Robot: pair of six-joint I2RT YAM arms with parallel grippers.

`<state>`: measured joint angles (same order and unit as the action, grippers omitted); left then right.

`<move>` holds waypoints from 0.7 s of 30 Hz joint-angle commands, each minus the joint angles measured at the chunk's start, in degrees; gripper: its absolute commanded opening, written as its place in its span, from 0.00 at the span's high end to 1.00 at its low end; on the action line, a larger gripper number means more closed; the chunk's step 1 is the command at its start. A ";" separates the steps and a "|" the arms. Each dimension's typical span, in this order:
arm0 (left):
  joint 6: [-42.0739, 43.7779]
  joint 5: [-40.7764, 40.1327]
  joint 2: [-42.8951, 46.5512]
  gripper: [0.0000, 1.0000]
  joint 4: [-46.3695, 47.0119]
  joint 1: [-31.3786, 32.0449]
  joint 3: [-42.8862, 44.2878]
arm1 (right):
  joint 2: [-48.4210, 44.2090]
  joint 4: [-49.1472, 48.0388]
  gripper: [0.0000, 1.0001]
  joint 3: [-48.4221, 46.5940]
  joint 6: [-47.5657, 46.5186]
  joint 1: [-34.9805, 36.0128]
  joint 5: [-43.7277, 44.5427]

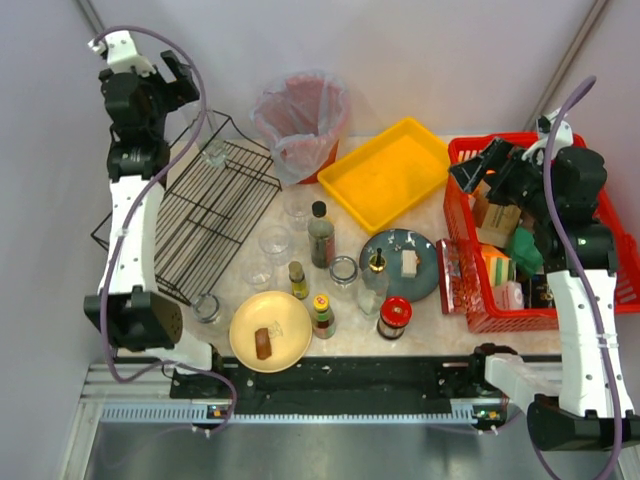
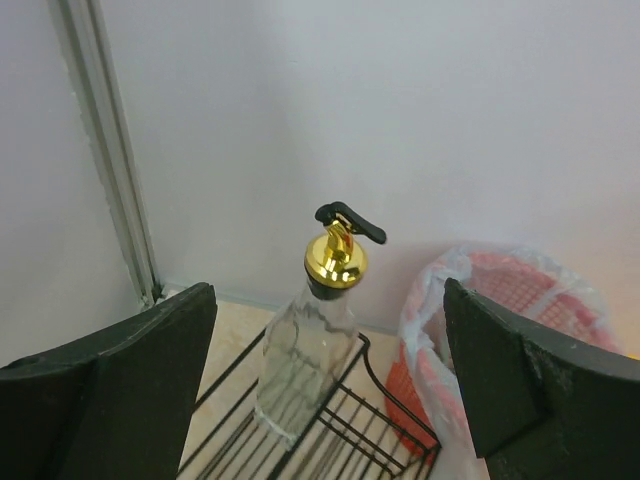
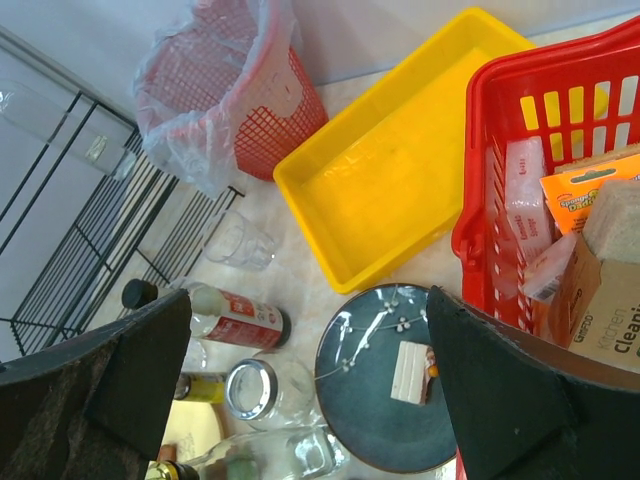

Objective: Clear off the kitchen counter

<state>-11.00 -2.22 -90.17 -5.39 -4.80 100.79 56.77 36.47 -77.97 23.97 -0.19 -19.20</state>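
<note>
The kitchen counter [image 1: 350, 332] carries bottles, glasses, jars and two plates. My left gripper [image 1: 178, 76] hangs open at the back left, over the far end of a black wire rack [image 1: 215, 215]. In the left wrist view its open gripper [image 2: 328, 292] frames a clear bottle with a gold pourer [image 2: 310, 350], which stands on the rack apart from both fingers. My right gripper [image 1: 478, 166] is open above the left rim of the red basket [image 1: 458, 262]. Nothing sits inside the right gripper [image 3: 305, 335]; far below it lie a blue plate [image 3: 370, 390] and a red-labelled bottle [image 3: 230, 318].
A lined red bin [image 1: 300, 120] and a yellow tray [image 1: 385, 175] stand at the back. The basket holds boxes and sponges. A yellow plate [image 1: 290, 350] with brown food, a red-lidded jar [image 1: 395, 315], small bottles and several glasses crowd the middle of the counter.
</note>
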 commanded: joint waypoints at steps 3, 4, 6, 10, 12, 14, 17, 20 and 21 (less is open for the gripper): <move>-9.02 10.88 12.54 0.02 -13.59 0.05 -2.17 | -1.67 -0.43 0.01 0.02 -1.82 -0.43 -1.10; -10.17 16.40 13.87 0.02 -13.25 0.40 -3.66 | -1.49 -0.43 0.01 0.02 -2.08 -0.43 -1.28; -9.83 26.17 16.07 0.02 -11.67 2.85 -6.91 | -1.14 -0.43 0.01 -0.25 -2.34 -0.43 -1.28; -2.55 36.73 17.39 0.02 -16.75 10.84 -7.71 | 0.35 -0.35 0.02 -1.56 -2.35 -0.43 -2.33; -0.52 42.35 18.97 0.02 -15.89 14.62 -10.69 | 0.88 -0.26 0.02 -2.09 -2.26 -0.43 -2.86; 1.76 47.37 21.08 0.02 -14.05 18.84 -14.90 | 0.79 -0.34 0.02 -2.09 -2.26 -0.43 -3.47; 7.74 50.99 23.63 0.01 -15.35 25.87 -19.66 | -0.08 -0.78 0.02 -1.74 -3.13 -0.43 -6.10; 7.59 55.11 25.57 0.02 -13.18 30.36 -24.13 | -0.96 -0.87 0.02 -0.95 -3.58 -0.43 -7.16; 5.66 57.48 26.44 0.02 -8.81 31.85 -26.33 | -1.22 -0.87 0.02 -0.69 -3.49 -0.43 -7.17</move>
<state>-7.01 44.27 -68.90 -21.67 22.74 78.61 57.45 37.34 -78.00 21.85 -0.19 -23.88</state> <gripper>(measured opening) 0.985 0.982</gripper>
